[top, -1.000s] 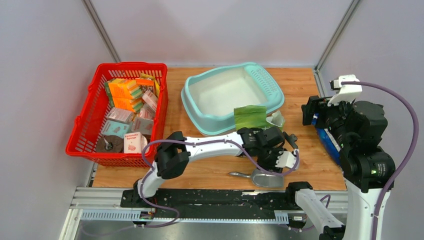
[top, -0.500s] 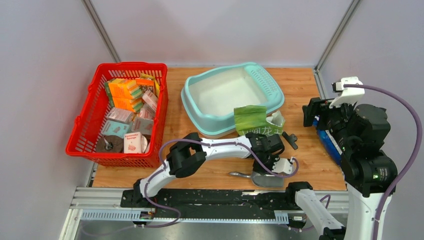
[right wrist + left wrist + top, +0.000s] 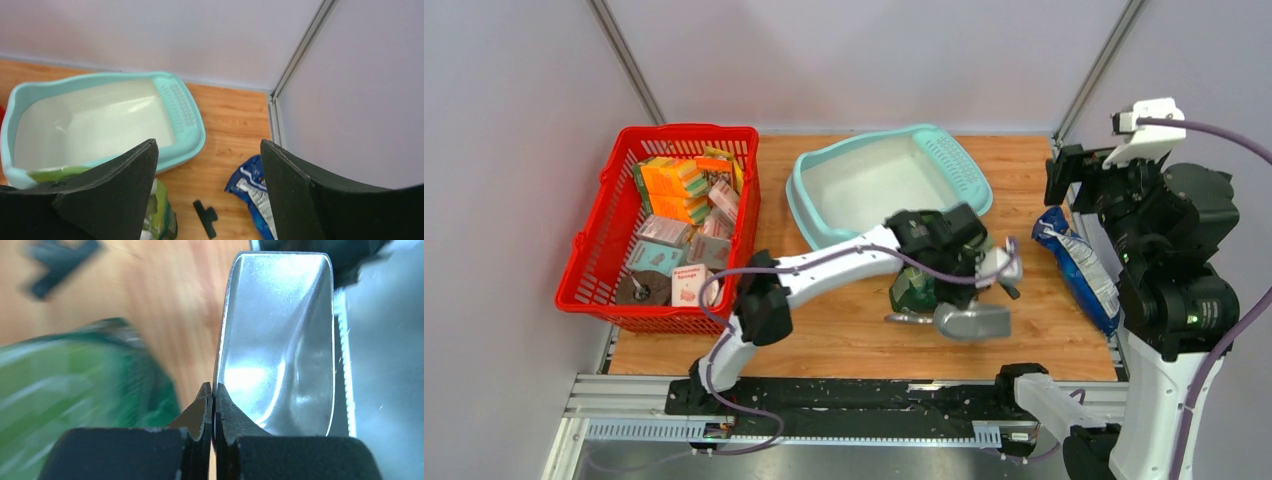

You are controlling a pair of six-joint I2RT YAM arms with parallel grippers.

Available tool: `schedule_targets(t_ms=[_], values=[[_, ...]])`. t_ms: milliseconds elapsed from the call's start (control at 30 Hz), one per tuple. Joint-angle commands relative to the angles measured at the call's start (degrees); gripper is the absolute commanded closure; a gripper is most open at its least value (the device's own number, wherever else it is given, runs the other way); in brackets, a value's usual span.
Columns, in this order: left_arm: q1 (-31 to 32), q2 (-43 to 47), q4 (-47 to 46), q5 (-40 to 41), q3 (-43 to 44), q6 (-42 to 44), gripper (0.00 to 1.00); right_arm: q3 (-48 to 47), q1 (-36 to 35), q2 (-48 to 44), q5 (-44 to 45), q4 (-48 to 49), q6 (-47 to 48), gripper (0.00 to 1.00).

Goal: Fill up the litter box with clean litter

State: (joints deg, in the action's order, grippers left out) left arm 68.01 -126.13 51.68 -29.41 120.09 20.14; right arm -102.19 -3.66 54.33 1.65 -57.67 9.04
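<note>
The light-teal litter box [image 3: 824, 215] sits at the back middle of the table, and its whitish inside shows in the right wrist view [image 3: 192, 145]. No clean litter is in view. A green printed bag [image 3: 912, 290] [image 3: 162, 215] stands just in front of the box's near rim. My left gripper [image 3: 966, 302] [image 3: 212, 390] is shut on the left rim of a grey metal scoop [image 3: 972, 320] [image 3: 280, 340] and holds it off the table beside the bag [image 3: 75, 380]. The scoop's bowl is bare. My right gripper [image 3: 1064, 175] [image 3: 207, 142] hangs open and high at the right, holding nothing.
A red mesh basket [image 3: 659, 225] full of small packets stands at the left. A blue snack bag [image 3: 1079, 265] [image 3: 252, 190] lies along the right edge. A small black clip [image 3: 205, 217] lies on the wood between the green bag and the blue bag.
My left gripper has shut on the scoop and lifted it from the front edge toward the green bag. My right arm has risen and drawn back, uncovering the blue bag.
</note>
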Motion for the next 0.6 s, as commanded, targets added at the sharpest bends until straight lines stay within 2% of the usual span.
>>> schedule_targets(t_ms=[0, 100, 233, 367, 400, 433, 567], values=[[-7.1, 18.3, -3.6, -1.5, 8.1, -15.1, 1.00, -6.0, 0.1, 5.2, 2.2, 10.6, -0.2, 0.20], [-12.3, 24.1, -6.0, 3.2, 7.5, -23.5, 1.00, -8.8, 0.2, 9.6, 2.5, 15.2, -3.2, 0.19], [-20.7, 30.8, -10.3, 14.5, 5.9, -30.9, 1.00, -11.4, 0.1, 13.9, -0.6, 18.3, -11.3, 0.18], [-32.0, 32.3, -12.6, 20.9, 8.8, -42.6, 1.00, -9.5, -0.6, 16.6, -14.5, 19.1, -19.6, 0.21], [-34.1, 32.4, -12.6, 22.1, 9.1, -46.6, 1.00, -8.9, -1.8, 17.1, -18.2, 19.3, -19.9, 0.21], [-38.1, 32.7, -12.7, 23.4, 9.0, -48.8, 1.00, -8.5, -5.9, 17.6, -19.0, 19.5, -19.1, 0.22], [-45.3, 33.6, -12.3, 25.0, 7.9, -57.6, 1.00, -8.5, -16.9, 21.3, -19.7, 19.2, -14.1, 0.21]])
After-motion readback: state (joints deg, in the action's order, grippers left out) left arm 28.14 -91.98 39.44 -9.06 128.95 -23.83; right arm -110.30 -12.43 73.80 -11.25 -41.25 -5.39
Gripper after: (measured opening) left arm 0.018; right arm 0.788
